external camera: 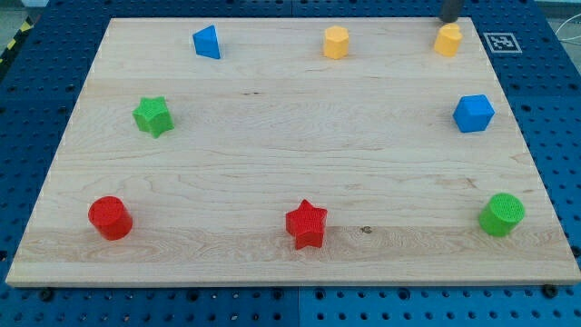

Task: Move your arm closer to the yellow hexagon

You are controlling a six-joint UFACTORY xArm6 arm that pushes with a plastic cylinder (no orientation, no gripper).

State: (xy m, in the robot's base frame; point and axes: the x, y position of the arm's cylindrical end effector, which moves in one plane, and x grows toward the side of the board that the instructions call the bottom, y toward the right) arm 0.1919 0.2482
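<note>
The yellow hexagon [336, 42] stands near the top edge of the wooden board [290, 173], a little right of the middle. My tip [450, 20] shows at the view's top right, just above a second yellow block [448, 40], which looks like a heart. Only the lower end of the rod is in view. The tip is well to the right of the yellow hexagon, and the second yellow block is the one nearest to it.
A blue triangular block [207, 42] is at top left and a green star [153, 116] at left. A red cylinder [110, 217] is at bottom left. A red star [307, 223] is at bottom middle, a green cylinder [501, 214] at bottom right, and a blue cube [474, 113] at right.
</note>
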